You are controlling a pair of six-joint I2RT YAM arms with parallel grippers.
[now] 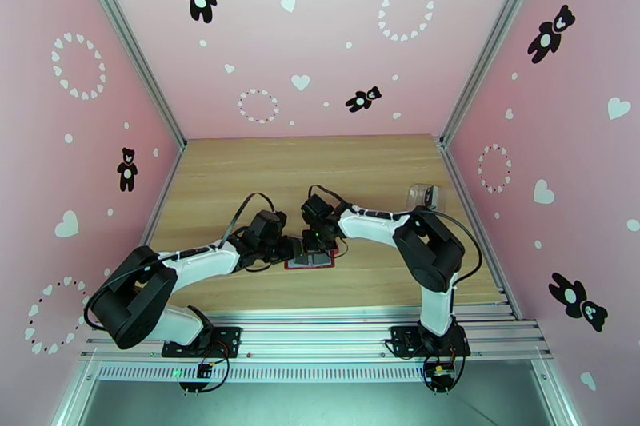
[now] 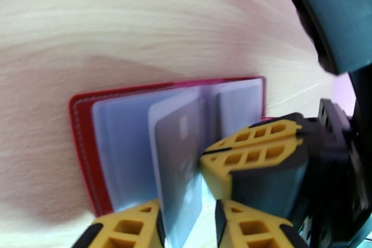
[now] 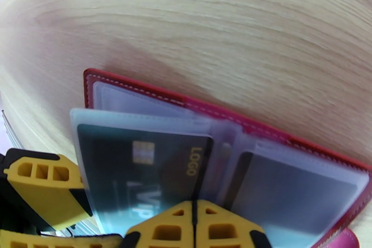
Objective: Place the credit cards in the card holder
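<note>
On the wooden table [image 1: 320, 172], near its front edge, the red card holder [image 1: 310, 263] lies open and flat. Its red cover [image 2: 83, 118] is down on the wood, and its clear pages face up. One clear page [image 3: 93, 123] stands up from the rest like a page in a book. Inside that page sits a dark credit card [image 3: 144, 170] with a small chip and the word LOGO on it. A second card [image 3: 288, 184] sits in a page on the other side of the holder, lying flat.

The raised page with its card [image 2: 179, 151] goes right between the two yellow fingers of the left gripper [image 2: 186, 207]. Those jaws are spread apart — one finger on each side of the page, with some room left over. I cannot tell if they squeeze it.

The right gripper [image 3: 195, 204] has its jaws pressed together, with only a thin line between them. Its tips [image 2: 204, 156] touch the edge of the raised page, just beside the left fingers. I cannot tell if they pinch anything.

From above, both grippers meet over the holder — the left gripper [image 1: 290, 248] from the left, the right gripper [image 1: 320, 242] from the right. A clear box [image 1: 422, 196] stands well apart at the right edge of the table.
</note>
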